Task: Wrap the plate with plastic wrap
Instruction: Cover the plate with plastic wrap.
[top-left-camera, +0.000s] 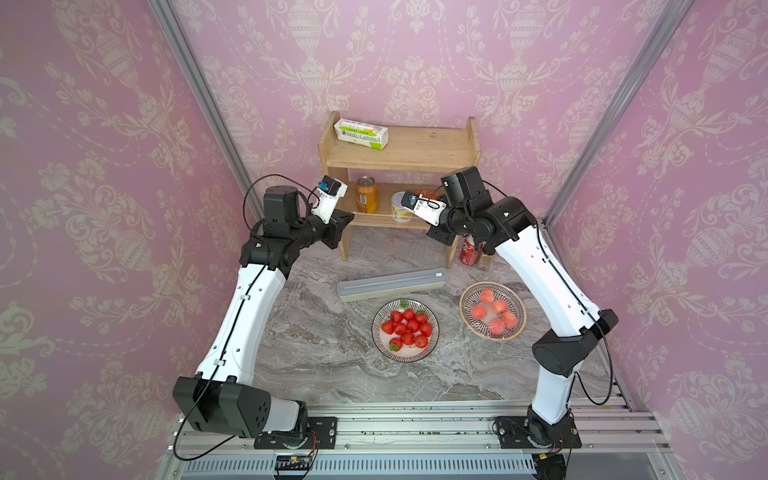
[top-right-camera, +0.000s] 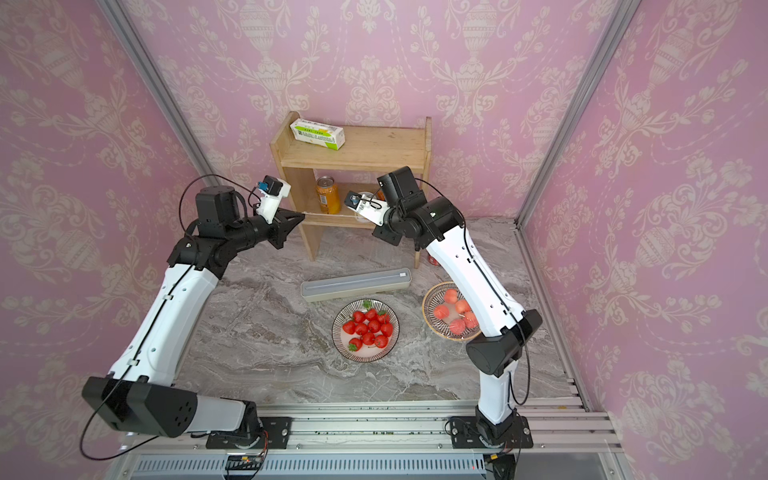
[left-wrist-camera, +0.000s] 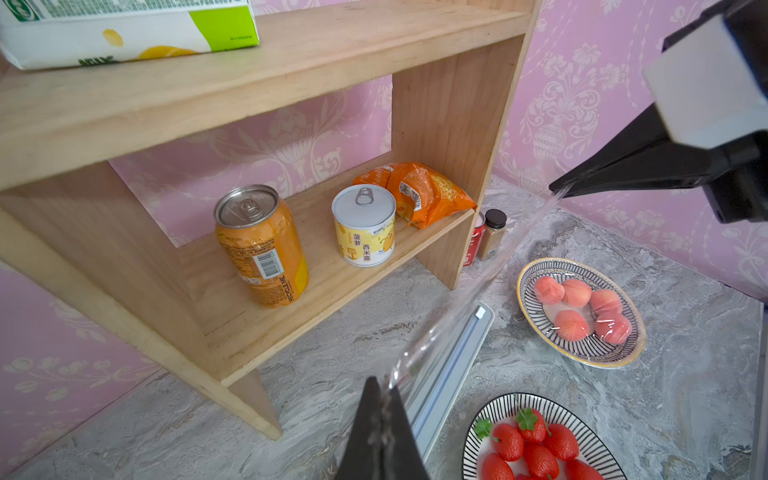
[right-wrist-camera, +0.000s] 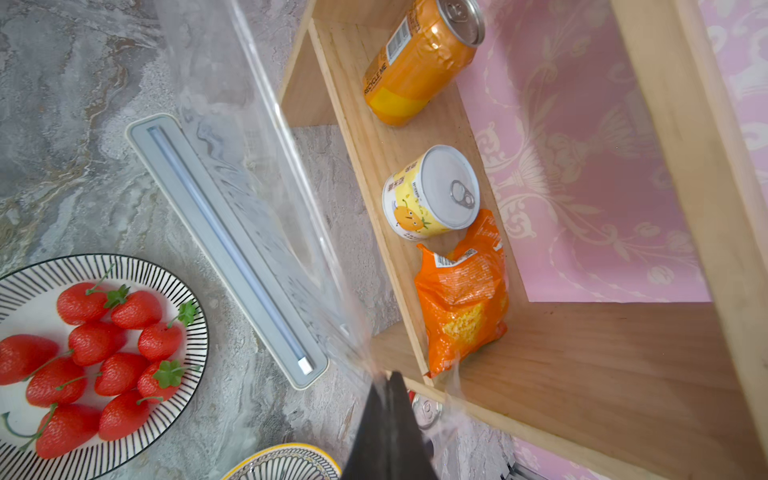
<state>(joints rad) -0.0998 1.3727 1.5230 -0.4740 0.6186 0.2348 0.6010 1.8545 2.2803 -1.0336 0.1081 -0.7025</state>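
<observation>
**Film raised and pinched at both ends; strawberry plate not yet covered.**

I have the left gripper (top-left-camera: 351, 215) and right gripper (right-wrist-camera: 388, 379) each clamped on the film (right-wrist-camera: 266, 174), held in the air in front of the shelf (top-left-camera: 399, 160). The film's taut edge runs side to side between them. That is roughly in line with the box (top-left-camera: 390, 284) on the table below, whose right end lies a little nearer the shelf. The sheet hangs towards the box, and I cannot tell whether it is cut free. The strawberry plate (top-left-camera: 405, 357) sits bare just on the robot's side of the box. The peach plate (left-wrist-camera: 594, 359) to its right looks covered already. I judge that carrying over, laying and tucking are left.
</observation>
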